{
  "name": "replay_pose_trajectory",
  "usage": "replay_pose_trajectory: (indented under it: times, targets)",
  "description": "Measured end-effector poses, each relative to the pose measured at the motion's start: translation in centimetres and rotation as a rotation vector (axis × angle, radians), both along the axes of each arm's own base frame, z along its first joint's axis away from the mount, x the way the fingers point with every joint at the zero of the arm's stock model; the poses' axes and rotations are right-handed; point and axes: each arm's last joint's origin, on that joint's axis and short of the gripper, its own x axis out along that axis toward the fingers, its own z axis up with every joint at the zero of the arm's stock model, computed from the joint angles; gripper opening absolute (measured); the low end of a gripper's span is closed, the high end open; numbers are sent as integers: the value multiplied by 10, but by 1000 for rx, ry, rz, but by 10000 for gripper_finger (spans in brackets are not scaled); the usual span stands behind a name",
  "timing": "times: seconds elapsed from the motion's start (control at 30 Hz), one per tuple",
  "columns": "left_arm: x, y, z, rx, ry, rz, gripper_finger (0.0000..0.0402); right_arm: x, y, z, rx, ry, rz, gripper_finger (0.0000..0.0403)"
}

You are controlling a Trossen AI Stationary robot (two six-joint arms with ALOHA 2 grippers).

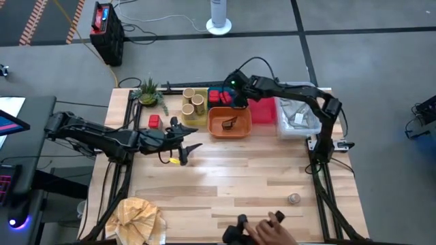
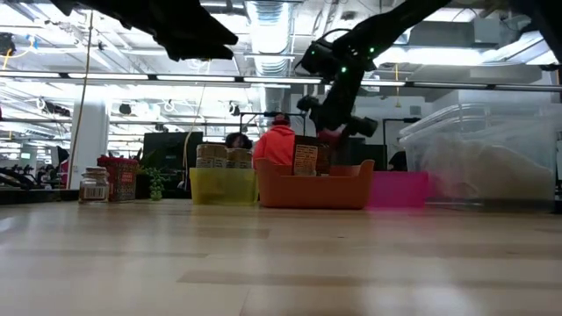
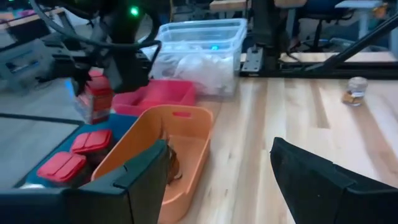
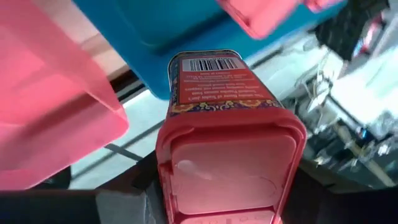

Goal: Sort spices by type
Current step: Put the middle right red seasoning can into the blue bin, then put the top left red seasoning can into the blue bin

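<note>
Four trays sit in a row at the far side of the table, and most of the sorting appears done. We judge the task well advanced but not finished.

1. Yellow tray, leftmost: holds the tan cylindrical jars, standing upright.
2. Blue tray, far side of the row: holds two red tins lying with their lids up. The right gripper hangs above this tray, clamped on a third red tin, label and barcode visible in the right wrist view. We expect this tin to go down beside the other two.
3. Orange tray, near the middle: holds a dark box-shaped spice container with a printed label.
4. Pink tray, to the right of the orange one: we see nothing in it.

A clear plastic bin stands at the right end of the row; its contents are not spices as far as we can tell.

Items still outside the trays:
- One red tin on the table, left of the yellow tray.
- One small clear shaker at the near right of the table, well apart from the trays.

The left gripper hovers over the table left of centre, fingers spread and holding nothing.
</note>
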Motion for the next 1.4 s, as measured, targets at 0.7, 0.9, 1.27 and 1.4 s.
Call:
replay_pose_trajectory:
  times: [0.7, 0.9, 1.27, 1.4]
  targets:
    - [-1, 1, -2, 11, 26, 24, 265, 17, 21, -27, 161, 50, 163, 240]
    - [-1, 1, -2, 20, 29, 21, 265, 17, 22, -28, 206, -3, 110, 245]
    - [-1, 1, -2, 24, 30, 19, 265, 13, 19, -28, 275, -89, 2, 300]
    - [-1, 1, -2, 40, 35, 21, 265, 14, 19, -28, 269, -101, -4, 337]
